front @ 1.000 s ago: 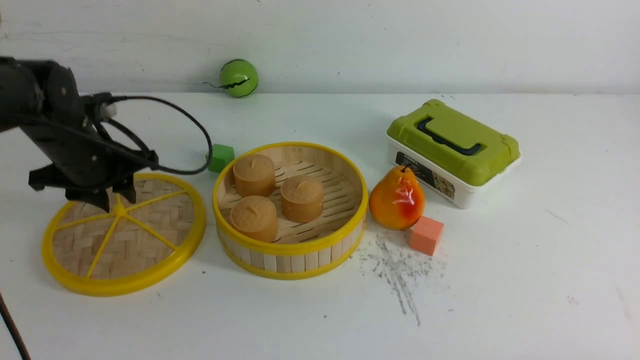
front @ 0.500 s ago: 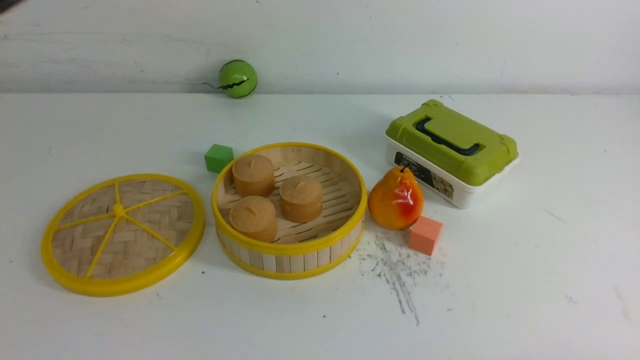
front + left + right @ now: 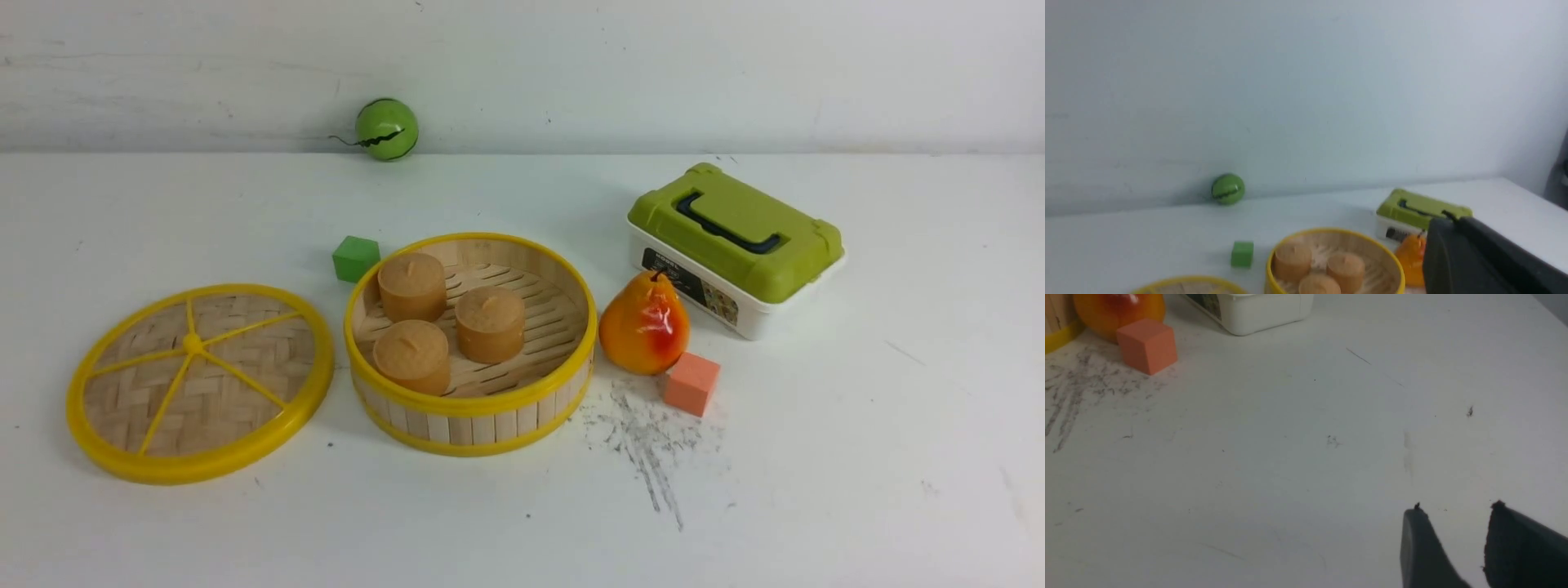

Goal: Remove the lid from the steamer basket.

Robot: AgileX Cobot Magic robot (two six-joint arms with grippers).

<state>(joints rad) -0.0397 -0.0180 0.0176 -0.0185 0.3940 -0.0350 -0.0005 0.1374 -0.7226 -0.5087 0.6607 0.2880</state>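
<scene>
Currently, left gripper [image 3: 1447, 218]: jaws together, holding nothing. Right gripper [image 3: 1457, 506]: fingertips apart, nothing between them, touching nothing. Steamer basket [image 3: 471, 404]: uncovered; three small round tan containers [image 3: 413, 286] inside, two at left, one nearer the middle. Lid [image 3: 200, 469]: flat on table [image 3: 457, 523], left of basket. White box [image 3: 739, 314], far right of basket: green lid [image 3: 735, 229] on; contents hidden.
</scene>
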